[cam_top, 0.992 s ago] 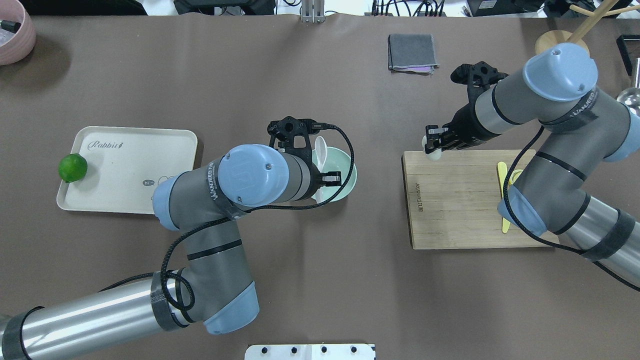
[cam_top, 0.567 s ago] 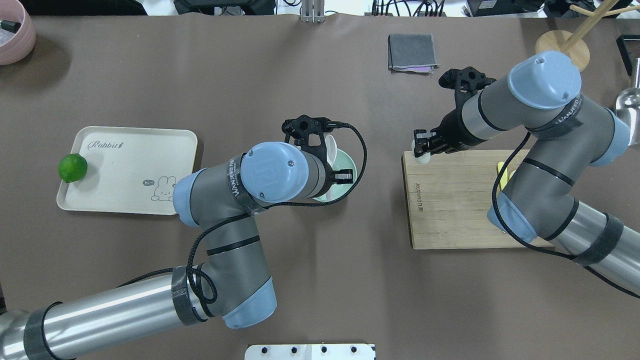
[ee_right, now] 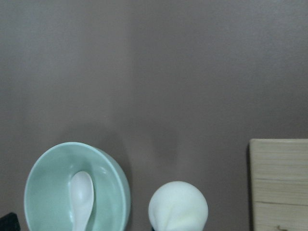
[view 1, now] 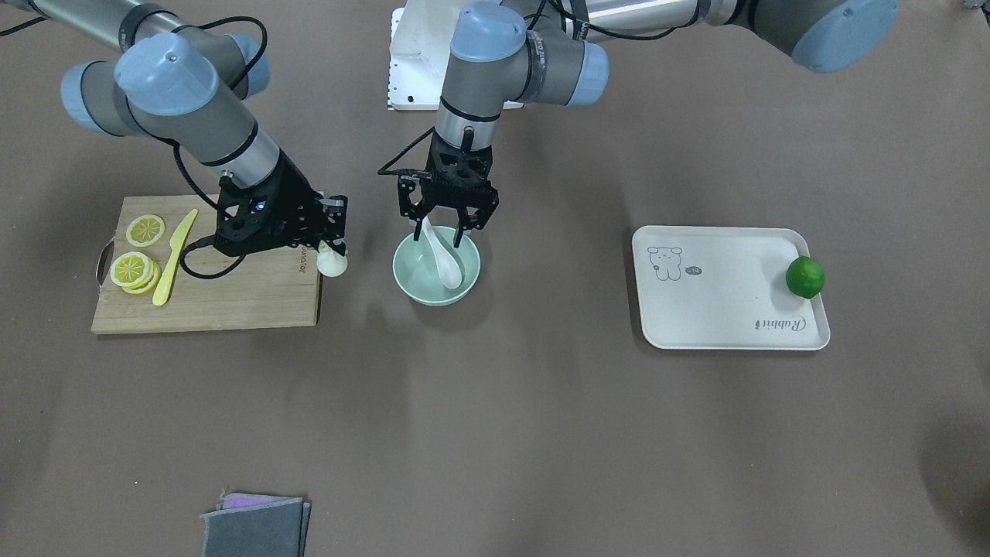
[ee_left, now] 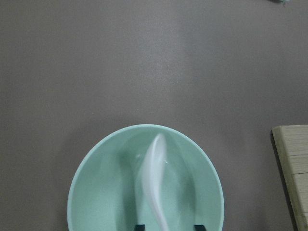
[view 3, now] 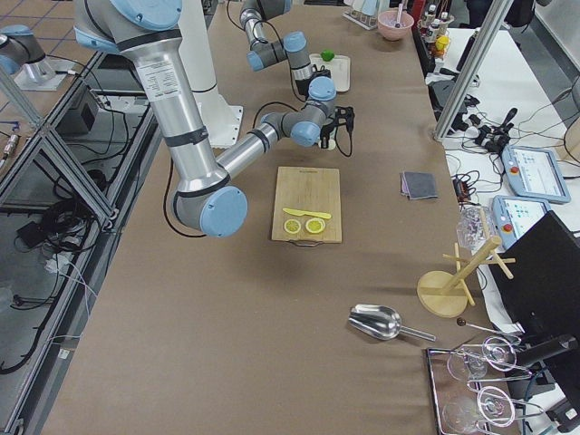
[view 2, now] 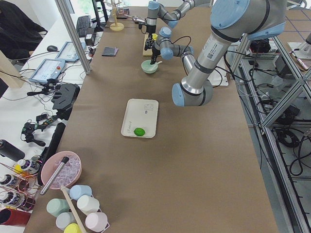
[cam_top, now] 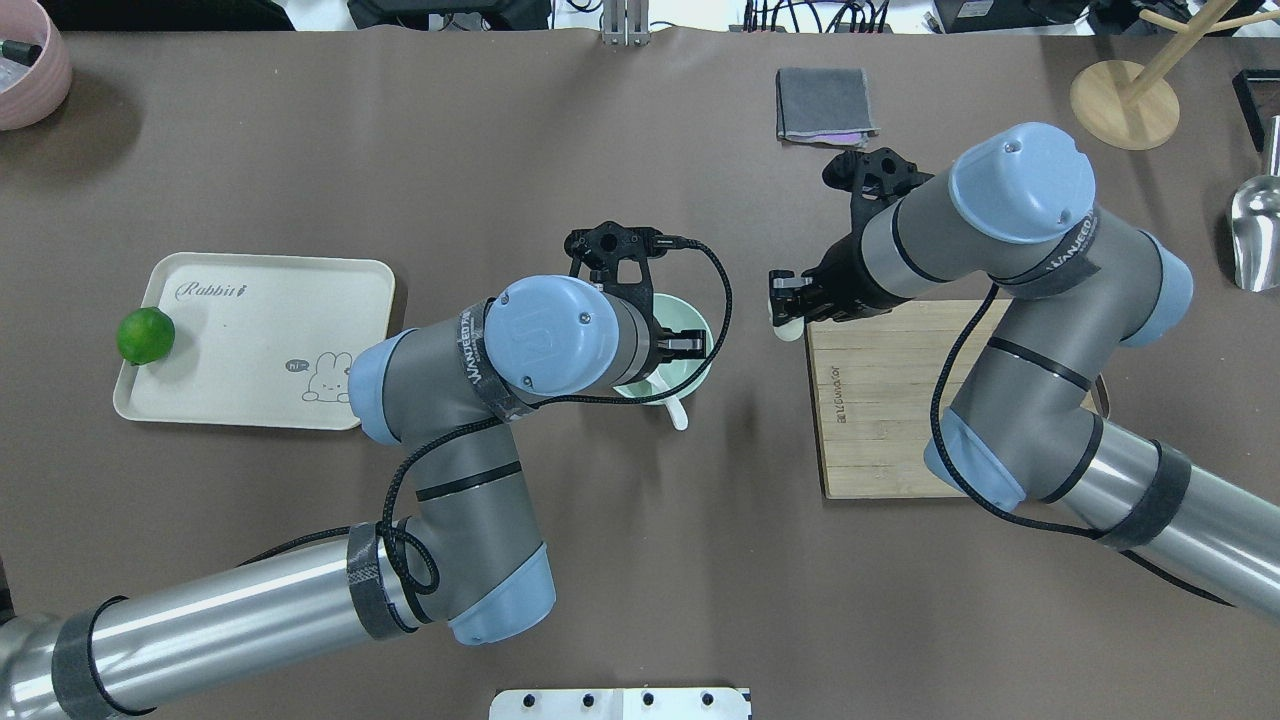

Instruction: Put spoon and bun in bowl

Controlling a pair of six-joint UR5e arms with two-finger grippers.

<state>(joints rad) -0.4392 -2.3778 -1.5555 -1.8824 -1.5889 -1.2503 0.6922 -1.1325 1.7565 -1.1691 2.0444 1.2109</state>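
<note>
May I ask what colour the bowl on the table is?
The bowl is pale mint green, shown best in the left wrist view.

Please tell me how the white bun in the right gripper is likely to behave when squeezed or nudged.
The bun looks smooth and doughy, so firm jaws would probably dent it. It hangs from the right gripper without sagging, so it seems light. Its round dome may roll once released into the bowl.

Robotics lab: aluminium framing [view 2: 73, 34], teach pendants [view 3: 535, 172]
</note>
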